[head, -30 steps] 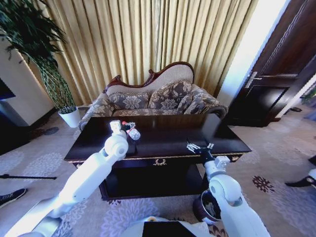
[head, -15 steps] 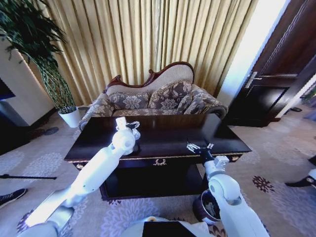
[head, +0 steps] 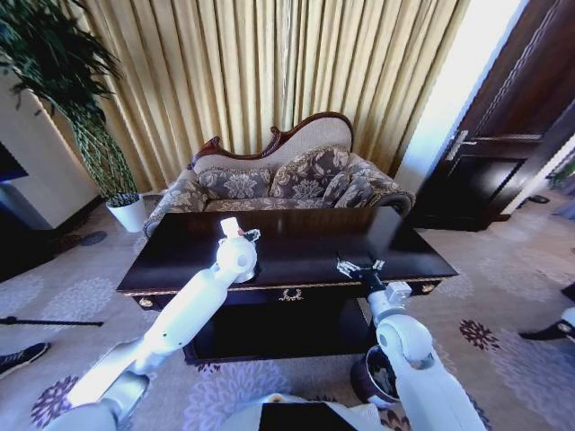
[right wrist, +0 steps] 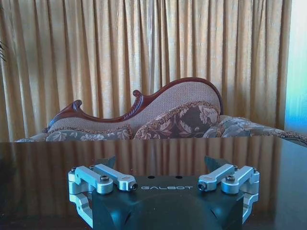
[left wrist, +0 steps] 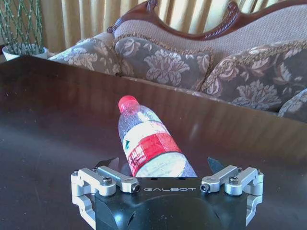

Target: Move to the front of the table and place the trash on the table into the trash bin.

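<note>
The table (head: pixel 296 251) sits where it was a second ago, but the left arm has swung further in over it, so the left gripper (head: pixel 241 233) now hangs nearer the middle of the top but still over its left half. The arm stretches long and straight from the low left, wrist raised. The right arm has barely shifted; bent at the elbow, it holds the right gripper (head: pixel 359 266) over the table's right front part, fingers spread apart and holding nothing. The trash bin (head: pixel 382 377) stands on the carpet by the table's right front corner, partly behind the right arm. In the left wrist view the bottle (left wrist: pixel 151 146) lies on its side on the tabletop, red cap pointing away, its base between the left gripper's (left wrist: pixel 163 165) parted fingers, which have not clamped it
</note>
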Motion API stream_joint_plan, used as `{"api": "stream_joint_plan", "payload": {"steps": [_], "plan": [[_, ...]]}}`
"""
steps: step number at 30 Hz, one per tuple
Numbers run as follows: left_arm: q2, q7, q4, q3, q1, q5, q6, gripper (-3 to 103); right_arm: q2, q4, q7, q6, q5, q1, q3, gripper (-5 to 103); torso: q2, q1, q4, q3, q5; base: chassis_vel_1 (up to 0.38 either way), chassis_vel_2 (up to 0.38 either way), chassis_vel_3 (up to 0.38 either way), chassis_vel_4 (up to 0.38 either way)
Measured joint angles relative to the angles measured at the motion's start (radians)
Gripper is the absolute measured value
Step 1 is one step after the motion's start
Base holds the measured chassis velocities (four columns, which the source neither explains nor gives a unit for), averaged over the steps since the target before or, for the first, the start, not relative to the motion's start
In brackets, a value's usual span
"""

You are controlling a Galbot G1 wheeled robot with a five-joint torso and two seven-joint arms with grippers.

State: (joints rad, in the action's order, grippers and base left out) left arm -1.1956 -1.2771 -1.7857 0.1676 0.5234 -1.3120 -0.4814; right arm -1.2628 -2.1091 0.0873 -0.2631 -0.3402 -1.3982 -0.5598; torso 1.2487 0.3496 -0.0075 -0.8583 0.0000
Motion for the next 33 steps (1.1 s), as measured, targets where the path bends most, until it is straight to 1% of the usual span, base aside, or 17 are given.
{"api": "stream_joint_plan", "payload": {"steps": [5, 18, 23, 24, 25, 27, 28, 30, 31, 33], "plan": [[-0.021, -0.006, 0.030, 0.010, -0.013, -0.001, 0.000, 100, 0.001, 0.000, 0.000, 0.000, -0.002, 0.004, -0.006, 100, 0.000, 0.000, 0.0000, 0.000, 0.0000, 0.000, 0.000, 0.000, 0.000], [-0.034, -0.010, 0.065, 0.015, -0.017, -0.008, -0.004, 100, 0.006, -0.005, 0.002, -0.001, -0.034, 0.026, -0.015, 100, 0.000, 0.000, 0.0000, 0.000, 0.0000, 0.000, 0.000, 0.000, 0.000], [-0.034, -0.010, 0.068, 0.013, -0.017, -0.021, -0.006, 100, 0.008, -0.005, 0.003, -0.003, -0.038, 0.034, -0.015, 100, 0.000, 0.000, 0.0000, 0.000, 0.0000, 0.000, 0.000, 0.000, 0.000], [-0.036, -0.010, 0.070, 0.009, -0.017, -0.038, -0.006, 100, 0.008, -0.005, 0.003, -0.004, -0.038, 0.034, -0.015, 100, 0.000, 0.000, 0.0000, 0.000, 0.0000, 0.000, 0.000, 0.000, 0.000], [-0.037, -0.010, 0.070, 0.008, -0.017, -0.041, -0.005, 103, 0.009, -0.005, 0.003, -0.004, -0.038, 0.034, -0.015, 100, 0.000, 0.000, 0.0001, 0.000, 0.0000, 0.000, 0.000, 0.000, 0.000], [-0.040, -0.010, 0.072, 0.007, -0.017, -0.046, -0.003, 103, 0.009, -0.004, 0.003, -0.004, -0.038, 0.034, -0.015, 100, 0.000, 0.000, 0.0000, 0.000, 0.0000, 0.000, 0.000, 0.000, 0.000], [-0.042, -0.011, 0.075, 0.006, -0.017, -0.051, 0.000, 100, 0.009, -0.003, 0.003, -0.004, -0.038, 0.034, -0.015, 100, 0.000, 0.000, 0.0000, 0.000, 0.0000, 0.000, 0.000, 0.000, 0.000], [-0.045, -0.013, 0.079, 0.006, -0.018, -0.053, 0.007, 89, 0.010, -0.002, 0.003, -0.004, -0.039, 0.033, -0.016, 100, 0.000, 0.000, 0.0000, 0.000, 0.0000, 0.000, 0.000, 0.000, 0.000], [-0.045, -0.013, 0.079, 0.006, -0.018, -0.053, 0.007, 89, 0.010, -0.002, 0.003, -0.004, -0.039, 0.033, -0.016, 100, 0.000, 0.000, 0.0000, 0.000, 0.0000, 0.000, 0.000, 0.000, 0.000], [-0.045, -0.013, 0.080, 0.006, -0.020, -0.054, 0.011, 79, 0.011, -0.001, 0.003, -0.005, -0.039, 0.033, -0.017, 100, 0.000, 0.000, 0.0000, 0.000, 0.0000, 0.000, 0.000, 0.000, 0.000]]}}
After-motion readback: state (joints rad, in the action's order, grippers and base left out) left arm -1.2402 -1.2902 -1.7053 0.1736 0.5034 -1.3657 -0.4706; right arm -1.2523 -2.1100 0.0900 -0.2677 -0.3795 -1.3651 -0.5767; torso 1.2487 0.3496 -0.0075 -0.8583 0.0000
